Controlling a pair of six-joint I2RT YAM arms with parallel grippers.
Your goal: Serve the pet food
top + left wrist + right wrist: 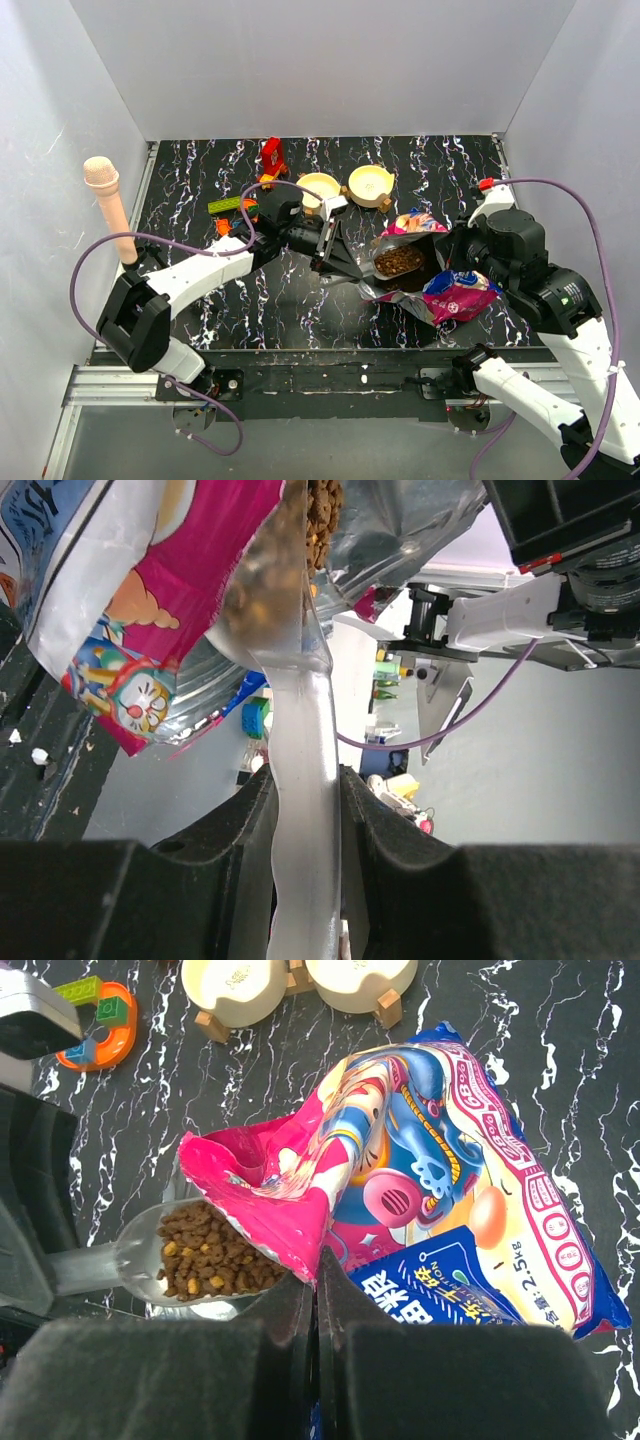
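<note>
The magenta-and-blue pet food bag (455, 295) lies at centre right with its mouth held open. My right gripper (318, 1290) is shut on the magenta rim of the bag (430, 1160). My left gripper (305, 810) is shut on the pale handle of a clear scoop (300, 730). The scoop (140, 1255) sits at the bag's mouth, filled with brown kibble (205, 1252). From above, the kibble (398, 262) shows between the left gripper (335, 250) and the right gripper (450, 262).
Two cream bowls (318, 188) (371, 184) on wooden stands sit behind the bag. Colourful toy blocks (225, 205) and a red piece (271, 155) lie at the back left. A tan upright post (108, 205) stands at the left wall.
</note>
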